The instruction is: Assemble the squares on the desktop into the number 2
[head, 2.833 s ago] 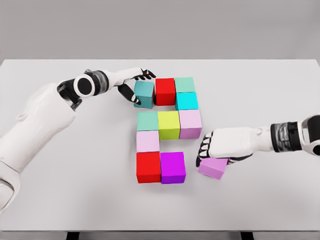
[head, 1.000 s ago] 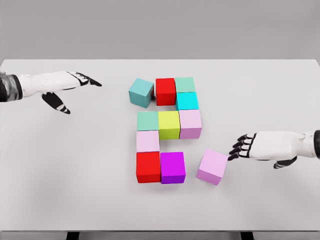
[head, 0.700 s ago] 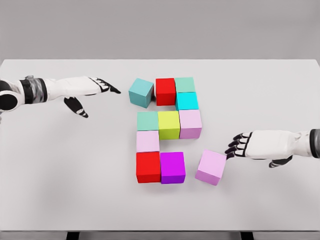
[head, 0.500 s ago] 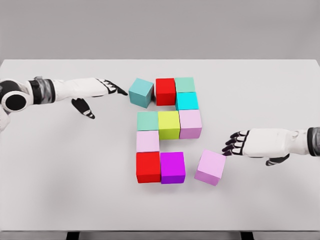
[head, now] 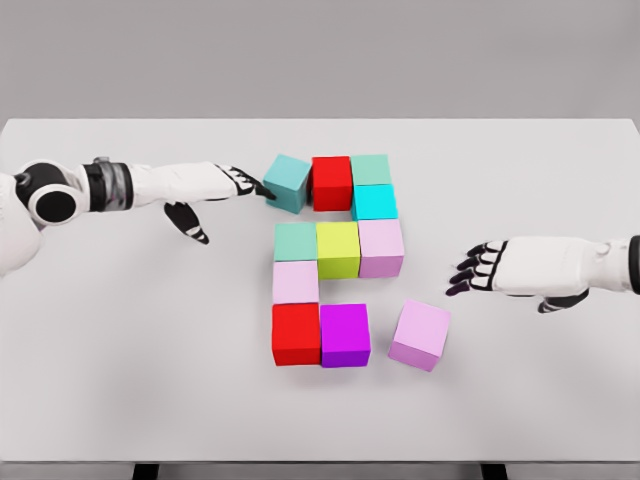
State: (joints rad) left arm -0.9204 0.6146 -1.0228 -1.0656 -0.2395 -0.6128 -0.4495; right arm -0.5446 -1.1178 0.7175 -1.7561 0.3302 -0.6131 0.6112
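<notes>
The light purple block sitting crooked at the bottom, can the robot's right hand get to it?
Probably yes. The right hand is open, up and to the right of the light purple block, with only bare table between them. The block's right side faces the hand and nothing stands there.

Bright, even, diffuse light from above; soft faint shadows under the blocks (head: 338,249) (slightly blurred, low-resolution render), no glare or edge distortion.
</notes>
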